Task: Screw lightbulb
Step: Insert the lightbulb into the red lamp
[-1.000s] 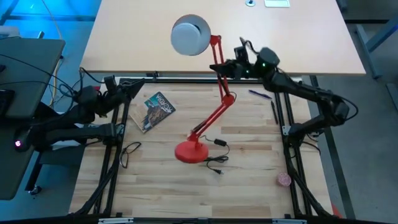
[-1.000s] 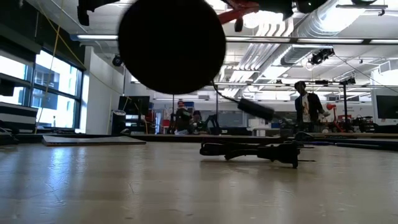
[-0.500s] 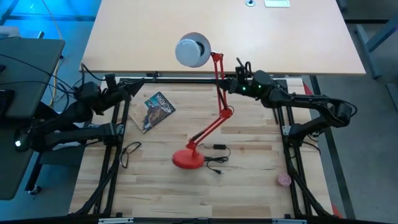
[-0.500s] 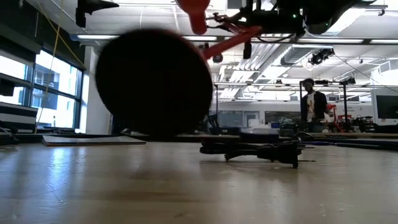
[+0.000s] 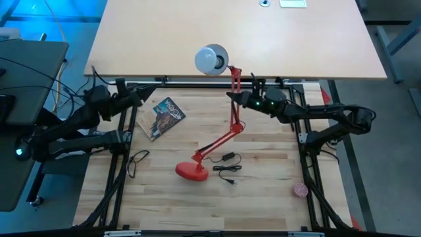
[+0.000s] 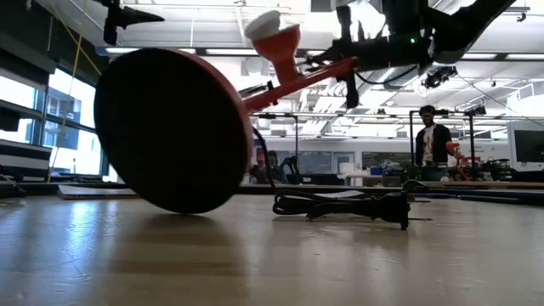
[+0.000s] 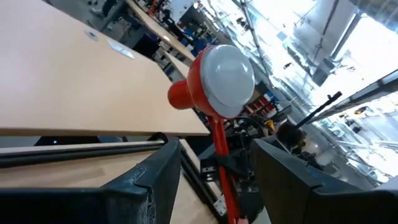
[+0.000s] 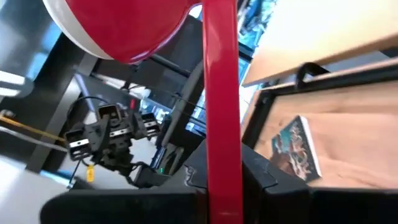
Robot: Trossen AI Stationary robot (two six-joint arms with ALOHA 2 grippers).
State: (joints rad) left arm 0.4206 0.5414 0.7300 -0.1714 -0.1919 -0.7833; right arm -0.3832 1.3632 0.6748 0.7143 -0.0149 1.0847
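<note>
Right gripper [image 5: 234, 96] clamped on red lamp [image 5: 231, 118] upper arm, base tilted off table; left gripper [image 5: 139, 96] fingers apart, empty.

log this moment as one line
right tool: shut on lamp arm | left tool: open, empty | lamp base tilted | bulb: seen

Lighting and picture quality: bright, even overhead light.
Ceiling strip lights [image 6: 212, 51] glare in the low view; the lamp base [image 6: 174, 129] shows as a dark silhouette, soft-edged. Wrist views blur near the fingers [image 7: 146, 186]; windows wash out.
</note>
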